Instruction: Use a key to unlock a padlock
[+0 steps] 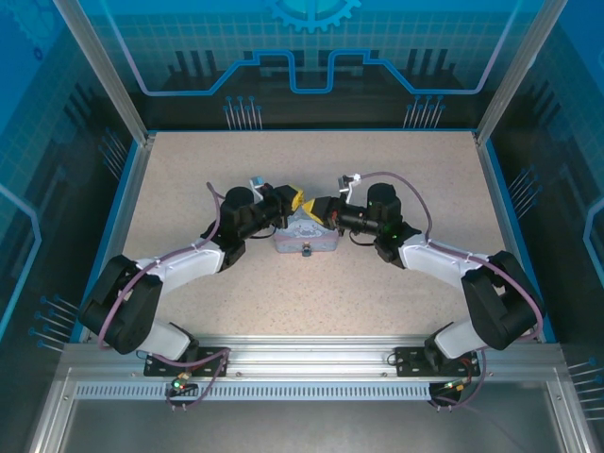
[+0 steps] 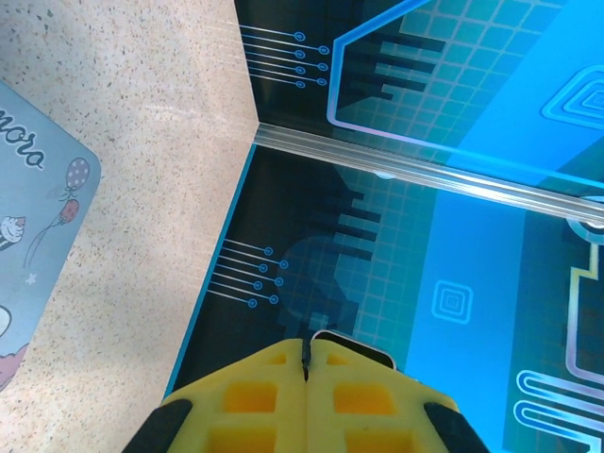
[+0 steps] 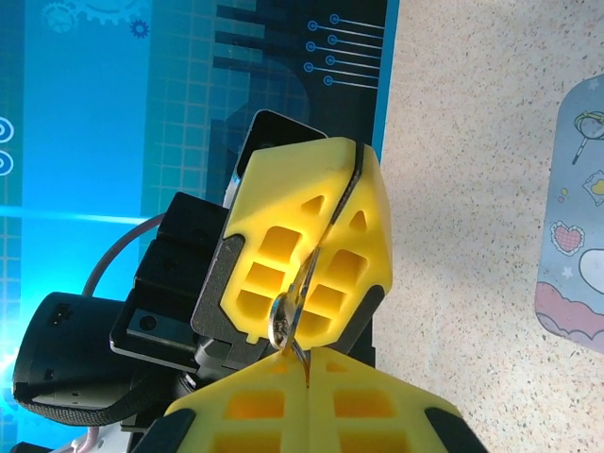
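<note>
Your left fingers (image 3: pixel 283 217) and, from 3 o'clock, right fingers (image 3: pixel 245 406) are shut on the key (image 3: pixel 281 326). It looks tiny, stiff and slippery; pinch its flat head.

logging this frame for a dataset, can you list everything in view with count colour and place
tin: one, pale lavender with cartoon prints, middle of the table, beneath the grippers
key: one, thin and silvery, pinched where the two grippers meet; looks like a key, not certain
padlock: one, small and dark, at the tin's near edge; too small to be sure
table: one, speckled beige
wall panels: blue with circuit print, around the table
arms: two, black and white, left arm and right arm reaching in to the middle
left gripper: one, yellow fingers, shut on the key
right gripper: one, yellow fingers, shut on the key
</note>
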